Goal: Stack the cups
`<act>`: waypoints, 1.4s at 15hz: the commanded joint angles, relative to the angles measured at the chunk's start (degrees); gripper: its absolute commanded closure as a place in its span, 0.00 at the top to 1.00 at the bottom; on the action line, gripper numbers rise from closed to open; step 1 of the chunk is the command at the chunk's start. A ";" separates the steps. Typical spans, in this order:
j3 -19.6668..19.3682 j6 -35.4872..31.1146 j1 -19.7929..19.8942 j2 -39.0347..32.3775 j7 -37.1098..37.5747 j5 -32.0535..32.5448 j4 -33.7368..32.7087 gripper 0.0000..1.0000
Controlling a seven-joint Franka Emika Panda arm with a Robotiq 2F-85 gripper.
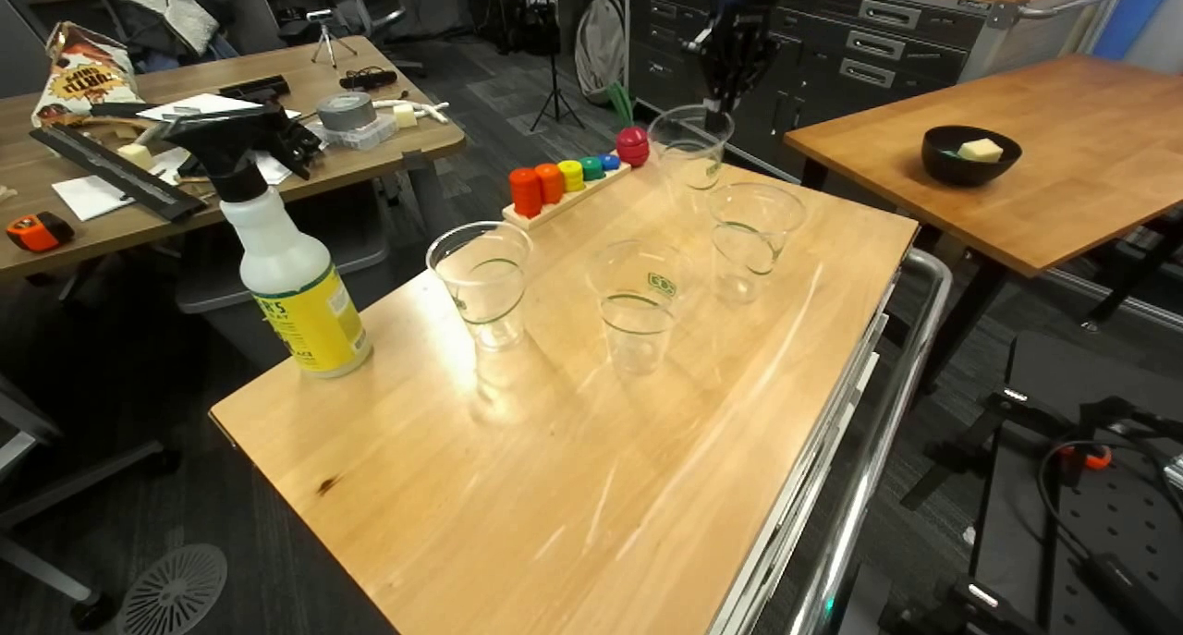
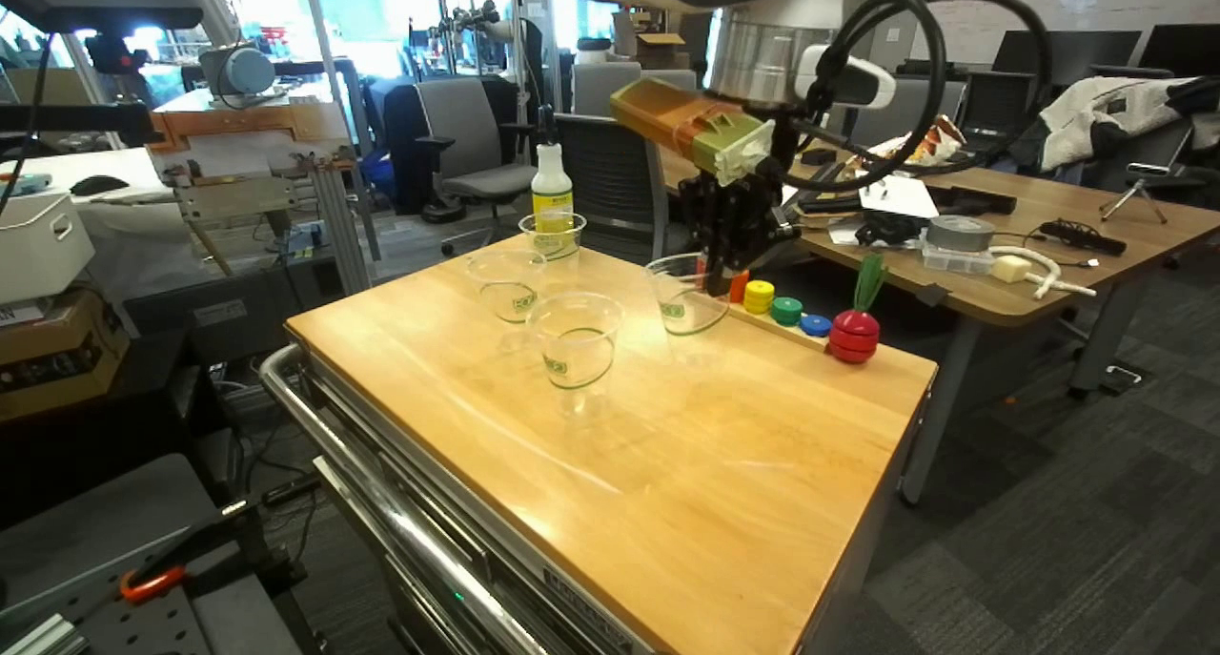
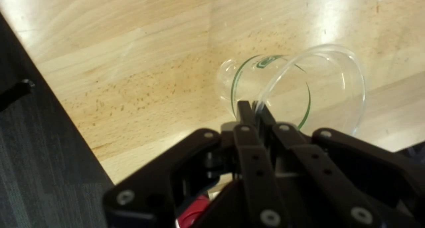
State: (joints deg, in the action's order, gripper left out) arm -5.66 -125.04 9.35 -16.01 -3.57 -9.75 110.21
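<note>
Several clear plastic cups with green bands stand upright on the wooden tabletop. My gripper [image 1: 714,110] is at the rim of a clear cup [image 1: 689,165] beside the toy. In the wrist view the gripper [image 3: 254,106] has its fingers nearly together, with the wall of this cup [image 3: 289,83] between them. The gripper [image 2: 717,281] and the cup [image 2: 688,302] also show in an exterior view. I cannot tell whether its base touches the table. Other cups are a right-hand cup [image 1: 756,238], a middle cup [image 1: 640,307] and a cup by the bottle [image 1: 482,288].
A yellow-labelled spray bottle [image 1: 310,311] stands near the table's corner. A rainbow-coloured toy [image 1: 564,191] lies along the edge, with a red radish-like toy [image 1: 633,145] at its end. A metal rail [image 1: 873,487] runs along a side of the table [image 1: 518,496].
</note>
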 commanded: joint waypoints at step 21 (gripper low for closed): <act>-4.96 23.39 1.78 17.64 -10.74 -15.14 9.42 0.02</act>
State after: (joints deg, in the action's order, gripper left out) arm -10.56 -103.06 11.73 1.38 -13.02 -24.34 119.07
